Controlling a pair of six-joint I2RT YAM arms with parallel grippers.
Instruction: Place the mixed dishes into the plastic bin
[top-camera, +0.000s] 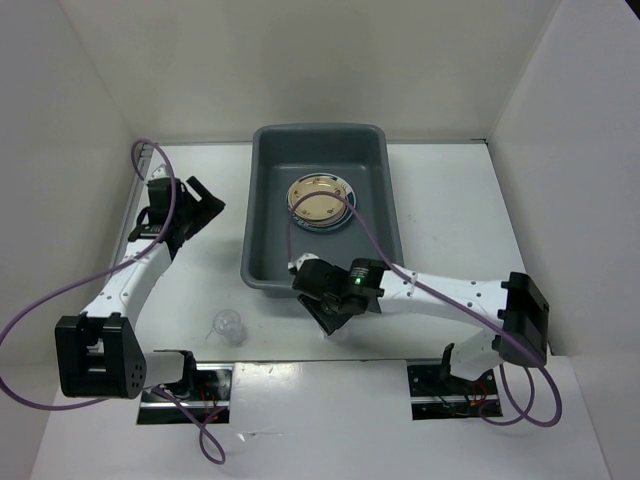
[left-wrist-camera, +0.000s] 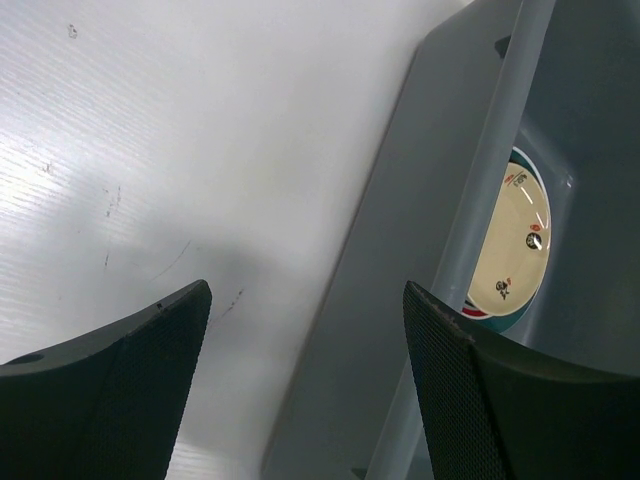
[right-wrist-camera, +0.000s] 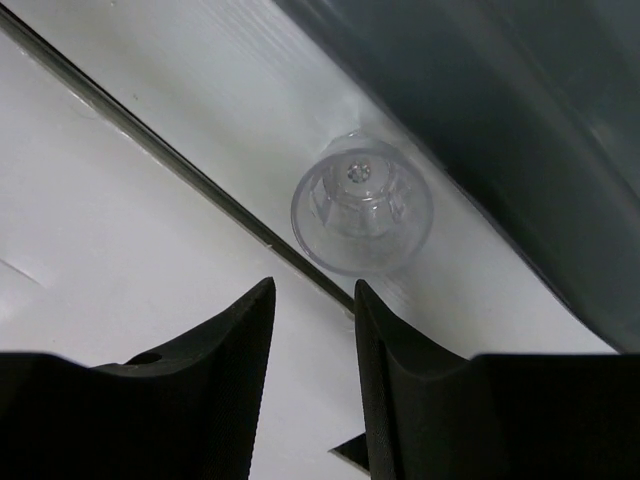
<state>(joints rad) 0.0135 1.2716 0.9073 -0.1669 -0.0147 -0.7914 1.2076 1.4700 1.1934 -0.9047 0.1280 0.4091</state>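
The dark grey plastic bin (top-camera: 262, 240) stands at the table's middle back. Stacked plates (top-camera: 320, 203) lie in it, a tan-yellow one on top of a green-rimmed one. In the left wrist view the plate (left-wrist-camera: 515, 245) shows past the bin's wall (left-wrist-camera: 400, 250). A small clear cup (top-camera: 228, 324) sits on the table, left of the bin's near corner. My left gripper (top-camera: 210, 206) is open and empty, left of the bin (left-wrist-camera: 305, 300). My right gripper (top-camera: 325, 312) is at the bin's near edge, open by a narrow gap and empty (right-wrist-camera: 313, 290). A second clear cup lies just beyond its fingertips.
White enclosure walls close the table on the left, back and right. A dark seam (right-wrist-camera: 150, 140) runs across the table near the cups. The bin's outer wall (right-wrist-camera: 520, 120) is close beside the right gripper. Purple cables (top-camera: 40, 310) loop round both arms.
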